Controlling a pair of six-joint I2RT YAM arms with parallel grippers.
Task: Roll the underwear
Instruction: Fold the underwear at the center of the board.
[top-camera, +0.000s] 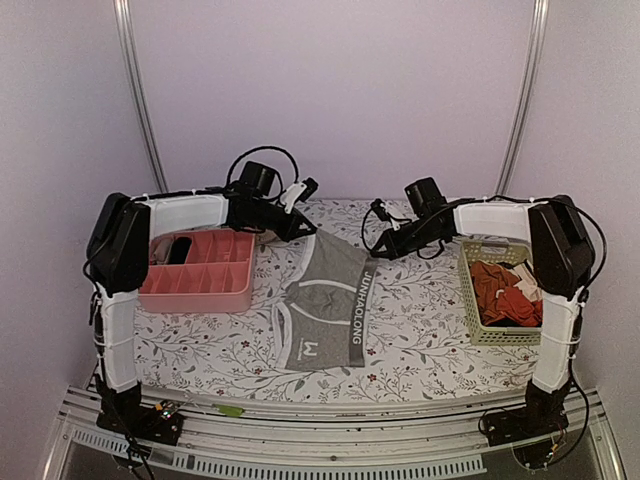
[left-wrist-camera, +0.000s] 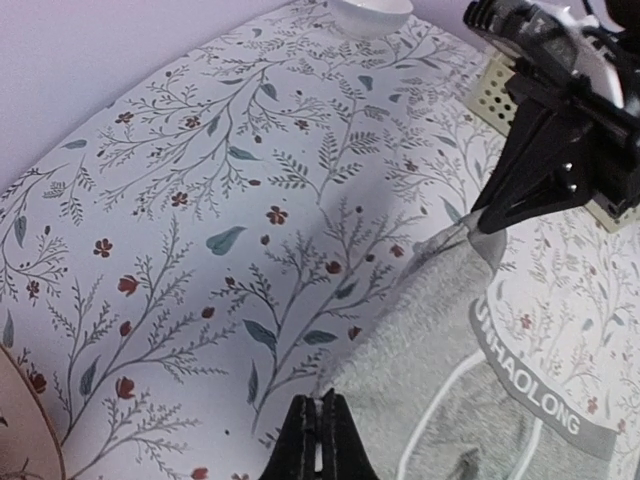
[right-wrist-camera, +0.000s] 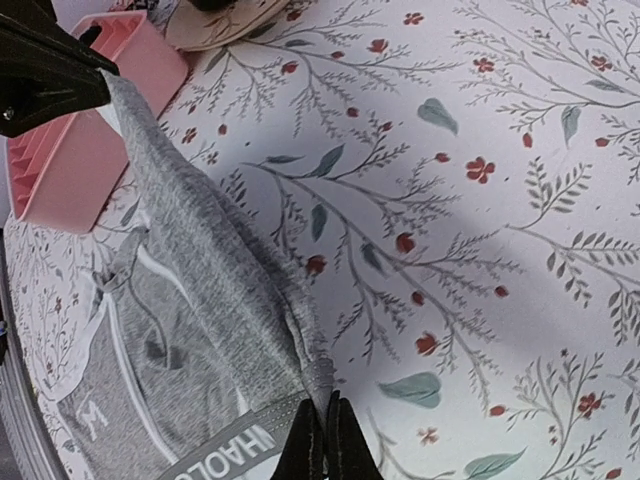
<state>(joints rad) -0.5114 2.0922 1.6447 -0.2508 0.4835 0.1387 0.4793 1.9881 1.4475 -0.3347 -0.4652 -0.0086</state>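
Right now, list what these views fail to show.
- Left wrist view: how deep the underwear sits in the left tool; its fingers cover the pinch.
- Right wrist view: waistband lettering, cut by the bottom edge and the right tool.
- Top view: the dark item in the pink tray, too small to identify.
- Top view: the basket's lower layers, buried under orange-red garments.
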